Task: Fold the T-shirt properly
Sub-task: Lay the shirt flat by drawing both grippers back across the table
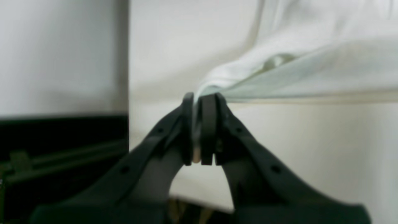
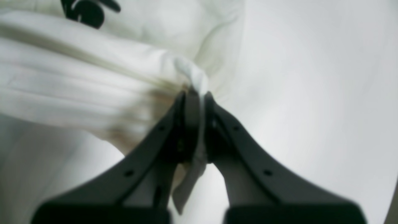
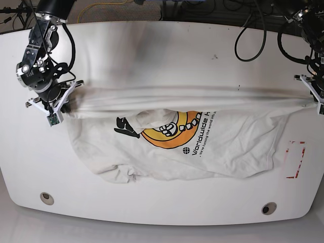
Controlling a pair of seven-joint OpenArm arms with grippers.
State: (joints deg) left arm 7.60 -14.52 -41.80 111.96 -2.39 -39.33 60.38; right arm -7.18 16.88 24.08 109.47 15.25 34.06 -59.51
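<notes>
You've got the T-shirt [image 3: 202,147] stretched across the white desk [image 3: 152,45], held w/ both arms. Left gripper [image 1: 200,102] is clamped fully on a thin edge of cloth; right gripper [image 2: 196,96] is clamped too, w/ a twisted bunch of fabric pinched between the jaws and a strip hanging below. In the base view the held edge runs taut btwn the two grippers, and the rest of the shirt lies wrinkled on the desk toward the near side, graphic [image 3: 169,129] face up and partly covered by a flap.

Risks from here, as I judge them:
- Left grip looks shallow, just the hem. Pull the arms further apart and the cloth prob slips out, and the fold line collapses.
- Right grip is bunched, not flat, so that corner will likely land twisted and you get a lumpy fold.
- Move the arms at unequal speed and the edge skews, so the fold goes crooked.
- The crumpled near side may drag and carry its wrinkles into the fold.
- Left gripper sits close to the desk edge; cloth could hang off there.
</notes>
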